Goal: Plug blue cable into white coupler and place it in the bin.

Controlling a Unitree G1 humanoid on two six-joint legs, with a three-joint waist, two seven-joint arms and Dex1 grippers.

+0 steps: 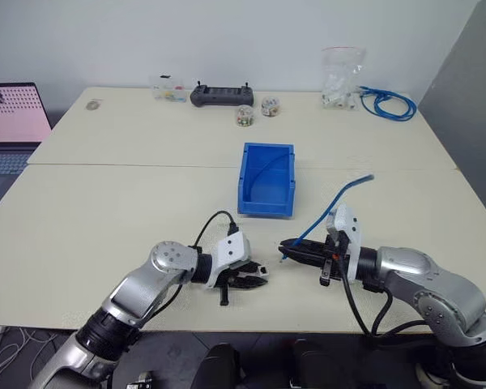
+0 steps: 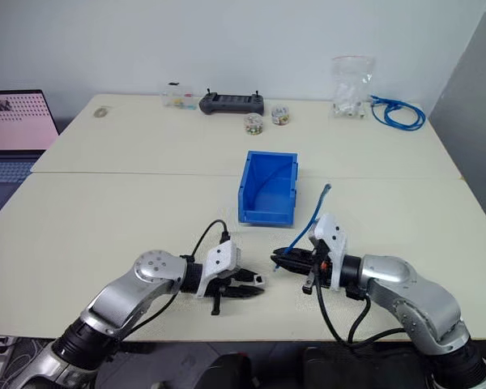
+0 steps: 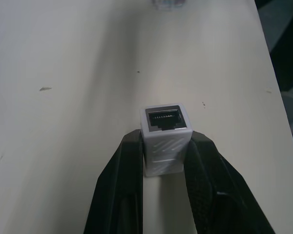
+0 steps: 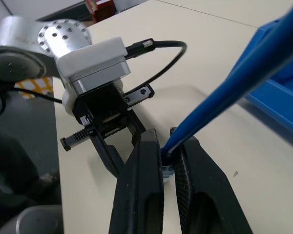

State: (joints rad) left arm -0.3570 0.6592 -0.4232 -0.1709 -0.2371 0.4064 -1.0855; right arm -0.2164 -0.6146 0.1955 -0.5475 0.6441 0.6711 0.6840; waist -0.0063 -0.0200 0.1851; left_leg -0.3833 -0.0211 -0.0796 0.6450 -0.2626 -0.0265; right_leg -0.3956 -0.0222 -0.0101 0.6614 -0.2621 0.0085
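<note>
Pale surface (image 1: 105,203) w/ blue bin (image 1: 267,180) mid. Left gripper (image 1: 257,278) is clamping white coupler (image 3: 166,141), socket facing right. Right gripper (image 1: 290,249) is pinching blue cable (image 1: 340,194) near plug, pointing left at coupler; tips near, not touching, roughly in line.

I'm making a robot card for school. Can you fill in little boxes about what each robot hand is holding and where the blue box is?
left gripper: shut on the white coupler, socket facing outward
right gripper: shut on the blue cable near its plug end
plugged in: not yet, grippers face each other, apart
bin: on the table beyond both grippers
</note>
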